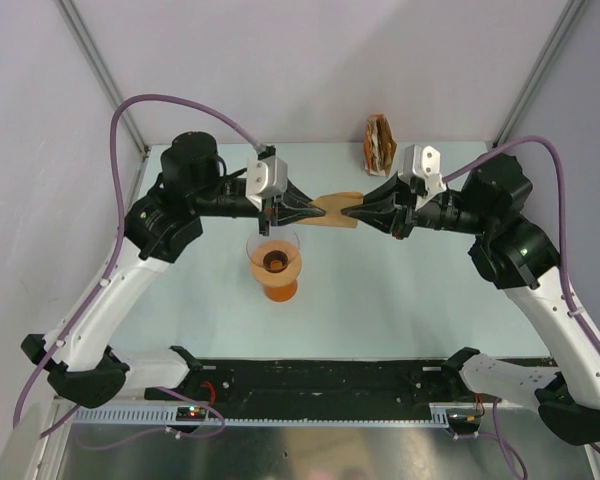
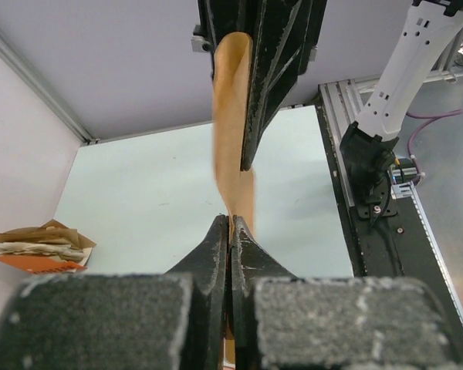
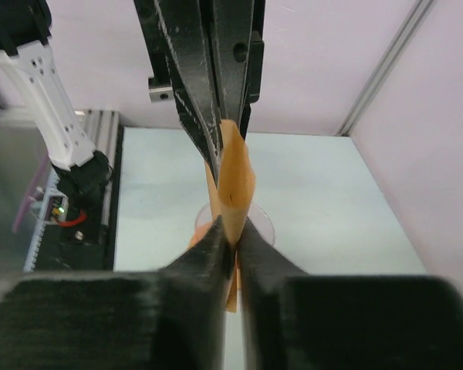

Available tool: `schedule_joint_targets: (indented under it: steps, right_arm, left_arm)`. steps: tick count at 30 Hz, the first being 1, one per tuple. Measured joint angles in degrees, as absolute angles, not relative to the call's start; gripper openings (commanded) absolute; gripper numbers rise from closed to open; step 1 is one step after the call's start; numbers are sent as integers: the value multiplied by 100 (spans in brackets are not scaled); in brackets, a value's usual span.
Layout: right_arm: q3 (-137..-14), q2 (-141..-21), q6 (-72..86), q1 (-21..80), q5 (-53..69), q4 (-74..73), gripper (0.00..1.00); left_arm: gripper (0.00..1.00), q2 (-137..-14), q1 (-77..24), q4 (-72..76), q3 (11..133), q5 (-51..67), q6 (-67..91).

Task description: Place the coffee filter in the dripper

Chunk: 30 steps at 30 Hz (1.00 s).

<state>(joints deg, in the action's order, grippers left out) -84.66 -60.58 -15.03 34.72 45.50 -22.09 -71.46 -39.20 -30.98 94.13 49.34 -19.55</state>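
The coffee filter (image 1: 337, 208), a tan paper cone, hangs in the air between my two grippers, above the table and just behind and to the right of the dripper. My left gripper (image 1: 318, 207) is shut on its left edge and my right gripper (image 1: 350, 212) is shut on its right edge. In the left wrist view the filter (image 2: 233, 123) stands edge-on between the shut left gripper (image 2: 230, 223) and the right arm's fingers. In the right wrist view the filter (image 3: 233, 181) is pinched in the right gripper (image 3: 236, 237). The peach-orange dripper (image 1: 274, 263) stands upright below; its rim (image 3: 261, 223) shows behind the filter.
An upright bundle of brown-and-orange papers (image 1: 380, 143) stands at the back of the pale table (image 1: 400, 290), also seen at the left of the left wrist view (image 2: 38, 247). A black rail (image 1: 320, 385) runs along the near edge. Grey walls enclose the back and sides.
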Motion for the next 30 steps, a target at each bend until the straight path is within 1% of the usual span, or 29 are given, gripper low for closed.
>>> schedule_joint_targets:
  steps: [1, 2, 4, 5, 6, 7, 11, 12, 13, 15, 16, 17, 18, 21, 26, 30]
  right_arm:
    - [-8499, -6077, -1479, 3472, 4550, -2220, 29]
    - [-8541, -6097, -1481, 3472, 4550, -2209, 30]
    - [-8615, -6119, -1457, 3472, 4552, -2189, 24]
    - [-8646, -6119, -1457, 3472, 4552, -2182, 14]
    - [-8676, -6117, -1459, 3472, 4552, -2176, 7]
    - [-8696, -6117, -1444, 3472, 4554, -2147, 4]
    - [-8713, -6117, -1417, 3470, 4593, -2134, 0]
    - [-8713, -6117, -1415, 3470, 4600, -2137, 0]
    - [-8713, -6117, -1413, 3470, 4613, -2141, 0]
    - [-8713, -6117, -1417, 3459, 4681, -2154, 0]
    - [-8713, -6117, -1420, 3448, 4713, -2156, 0]
    - [-8713, -6117, -1428, 3430, 4762, -2158, 0]
    - [-8713, -6110, -1459, 3409, 4814, -2161, 0]
    - [-8696, -6060, -1535, 3286, 4932, -2204, 0]
    - [-8593, -5876, -1728, 3199, 5109, -2287, 0]
    - [-8584, -5861, -1813, 3201, 5240, -2292, 0]
  left_arm:
    - [0, -7135, -3920, -3089, 9413, 4936, -1955]
    - [0, -7124, -3918, -3094, 9404, 4932, -1955]
    - [0, -7109, -3918, -3096, 9373, 4932, -1955]
    - [0, -7107, -3918, -3098, 9358, 4932, -1955]
    - [0, -7107, -3918, -3103, 9343, 4932, -1953]
    - [0, -7109, -3918, -3100, 9332, 4930, -1955]
    - [0, -7102, -3918, -3100, 9310, 4930, -1955]
    - [3, -7098, -3918, -3098, 9301, 4928, -1955]
    - [20, -7091, -3920, -3098, 9295, 4928, -1953]
    - [49, -7070, -3920, -3094, 9277, 4908, -1966]
    - [60, -7059, -3918, -3100, 9275, 4877, -1997]
    - [66, -7039, -3905, -3109, 9262, 4823, -1944]
    - [70, -7015, -3881, -3109, 9255, 4807, -1951]
    - [72, -6875, -3660, -3122, 9188, 4775, -1883]
    - [69, -6512, -3074, -3133, 9080, 4805, -1721]
    - [66, -6377, -2991, -3124, 9080, 4880, -1667]
